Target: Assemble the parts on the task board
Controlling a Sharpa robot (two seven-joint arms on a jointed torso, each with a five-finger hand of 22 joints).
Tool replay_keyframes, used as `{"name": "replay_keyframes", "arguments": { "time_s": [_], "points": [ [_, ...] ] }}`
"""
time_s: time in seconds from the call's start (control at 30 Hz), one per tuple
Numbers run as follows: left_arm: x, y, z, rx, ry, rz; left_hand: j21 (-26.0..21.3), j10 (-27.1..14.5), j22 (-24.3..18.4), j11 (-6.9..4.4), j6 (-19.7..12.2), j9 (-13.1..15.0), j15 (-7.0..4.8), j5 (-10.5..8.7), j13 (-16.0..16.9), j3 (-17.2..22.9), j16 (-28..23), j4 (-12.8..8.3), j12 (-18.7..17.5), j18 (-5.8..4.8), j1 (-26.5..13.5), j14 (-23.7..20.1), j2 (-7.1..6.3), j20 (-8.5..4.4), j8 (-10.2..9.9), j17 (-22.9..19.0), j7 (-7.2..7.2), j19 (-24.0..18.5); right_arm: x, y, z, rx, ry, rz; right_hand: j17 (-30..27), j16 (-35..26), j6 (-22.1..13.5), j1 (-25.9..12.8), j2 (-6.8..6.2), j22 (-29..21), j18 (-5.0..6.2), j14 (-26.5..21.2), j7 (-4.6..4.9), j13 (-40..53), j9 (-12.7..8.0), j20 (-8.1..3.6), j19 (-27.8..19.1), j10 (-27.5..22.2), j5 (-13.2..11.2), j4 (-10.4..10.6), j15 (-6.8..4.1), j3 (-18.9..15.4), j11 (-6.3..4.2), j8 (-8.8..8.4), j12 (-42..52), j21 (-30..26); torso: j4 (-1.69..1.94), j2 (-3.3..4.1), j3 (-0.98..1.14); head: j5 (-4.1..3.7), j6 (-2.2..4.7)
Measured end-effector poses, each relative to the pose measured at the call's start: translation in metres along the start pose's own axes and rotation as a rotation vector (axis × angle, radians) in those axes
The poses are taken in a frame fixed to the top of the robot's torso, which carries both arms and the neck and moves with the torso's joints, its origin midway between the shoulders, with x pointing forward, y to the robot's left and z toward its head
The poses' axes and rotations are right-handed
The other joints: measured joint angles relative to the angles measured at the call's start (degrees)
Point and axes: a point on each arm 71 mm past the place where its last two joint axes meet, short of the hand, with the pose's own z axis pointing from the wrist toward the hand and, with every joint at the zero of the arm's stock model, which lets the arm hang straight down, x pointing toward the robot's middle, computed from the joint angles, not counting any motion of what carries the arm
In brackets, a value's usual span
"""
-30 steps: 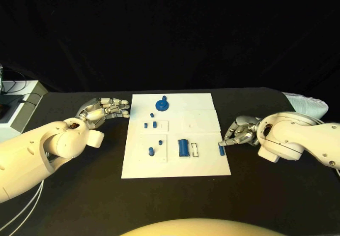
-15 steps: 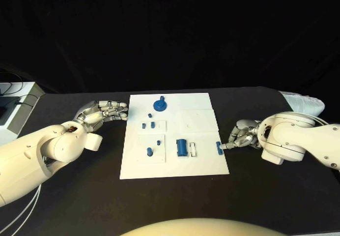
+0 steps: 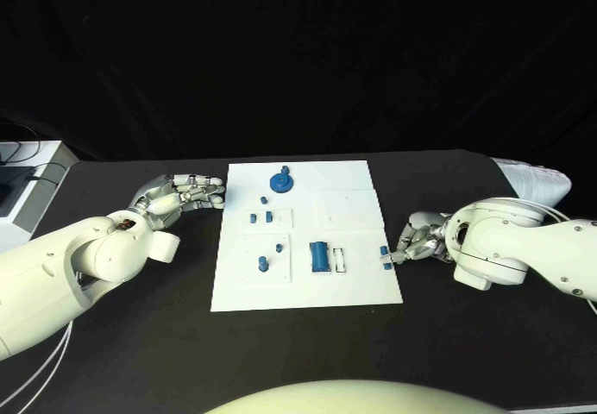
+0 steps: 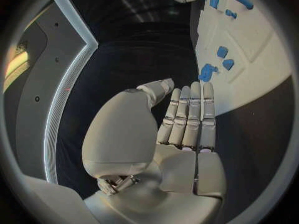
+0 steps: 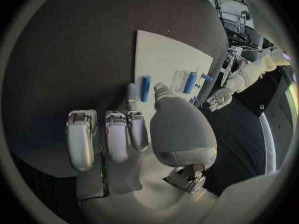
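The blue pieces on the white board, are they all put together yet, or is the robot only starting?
Mostly still to do. Done, as far as I can tell: a round blue part sits at the far end of the task board. In hand: the right hand hovers over a small blue bar at the board's edge. Left: a blue cylinder and several small pieces lie loose. The left hand waits open beside the board.

A black worktop (image 3: 311, 345) carries everything. A white box-like unit (image 3: 31, 185) stands past its left edge, and crumpled white material (image 3: 537, 179) lies at its right edge.
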Motion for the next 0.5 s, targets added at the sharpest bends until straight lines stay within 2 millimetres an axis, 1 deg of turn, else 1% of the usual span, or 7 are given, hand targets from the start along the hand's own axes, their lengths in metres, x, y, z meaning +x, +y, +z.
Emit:
{"name": "replay_keyframes", "arguments": {
  "time_s": [0.03,0.13,0.2,0.27,0.37,0.5],
  "points": [
    [0.0,0.0,0.0,0.0,0.0,0.0,0.0,0.0,0.0,0.0,0.0,0.0,0.0,0.0,0.0,0.0,0.0,0.0,0.0,0.0,0.0,0.0,0.0,0.0,0.0,0.0,0.0,0.0,0.001,0.002,0.001,-0.002,-0.001,-0.004,0.0,0.0,0.0,0.02,0.01,0.0,0.0,0.0,0.0,0.0,0.0,0.0,0.0,0.0,0.0,0.0,0.0,0.0,0.0,0.0,0.0,0.0,-0.01,0.0,-0.01,0.0,0.0],
    [0.0,0.0,0.0,0.0,0.0,0.0,0.0,0.0,0.0,0.0,0.0,0.0,0.0,0.0,0.0,0.0,0.0,0.0,0.0,0.0,0.0,0.0,0.0,0.0,0.0,0.0,0.0,0.0,0.003,0.006,0.002,-0.007,-0.007,-0.017,0.0,0.0,0.21,0.76,0.76,0.0,0.0,0.0,-0.2,0.0,0.12,0.0,0.0,0.0,0.0,0.0,0.0,0.0,0.0,0.23,0.0,0.23,-0.01,0.0,0.03,0.01,-0.01],
    [0.0,0.0,0.0,0.0,0.0,0.0,0.0,0.0,-0.01,0.0,0.0,0.0,0.0,0.0,0.0,0.0,0.0,0.0,0.0,0.0,0.0,0.0,0.0,0.0,0.0,0.0,0.0,0.0,0.003,0.007,0.004,-0.008,-0.013,-0.025,0.0,0.0,0.21,1.08,0.9,0.0,0.0,0.0,-0.21,0.0,0.17,0.0,0.0,0.0,0.0,-0.18,0.0,-0.18,0.0,0.42,0.0,0.24,-0.01,0.0,0.03,0.01,-0.04],
    [0.0,0.0,0.0,0.0,0.0,0.0,0.0,0.0,-0.06,0.0,0.0,0.0,0.0,0.0,0.0,0.0,0.0,0.0,0.0,0.0,0.0,0.0,0.0,0.0,0.0,0.0,0.0,0.0,0.004,0.009,0.005,-0.009,-0.019,-0.034,0.0,0.0,0.22,1.57,0.43,0.0,0.0,0.0,-0.22,-0.01,0.38,0.0,0.0,0.0,0.0,-0.24,0.0,-0.23,0.0,0.45,0.0,0.24,-0.01,0.0,0.04,0.01,-0.07],
    [0.0,0.0,0.0,0.0,-0.001,0.0,0.0,0.0,-0.06,0.0,0.0,0.01,0.0,0.0,0.0,0.0,0.0,0.0,0.0,0.0,0.0,0.0,0.0,0.0,0.0,-0.01,0.0,0.0,0.005,0.011,0.007,-0.011,-0.029,-0.046,0.0,0.0,0.32,2.92,0.61,0.0,0.0,0.0,-0.29,-0.01,0.46,0.0,0.0,0.0,0.0,-0.24,0.0,-0.23,0.0,0.68,0.0,0.23,-0.01,0.02,0.07,0.06,-0.14],
    [0.0,0.0,0.0,0.0,-0.001,0.001,0.0,0.0,-0.06,0.0,0.0,0.01,0.0,0.0,0.0,0.0,0.0,0.0,0.0,0.0,0.0,0.0,0.0,0.0,0.0,-0.01,0.0,0.0,0.006,0.013,0.007,-0.014,-0.04,-0.058,0.0,0.0,0.61,5.04,1.5,-0.01,0.0,0.0,-0.19,-0.01,0.46,0.0,0.0,0.22,0.22,-0.19,0.0,-0.11,-0.22,0.91,0.0,0.23,-0.04,0.03,0.07,0.09,-0.18]
  ]
}}
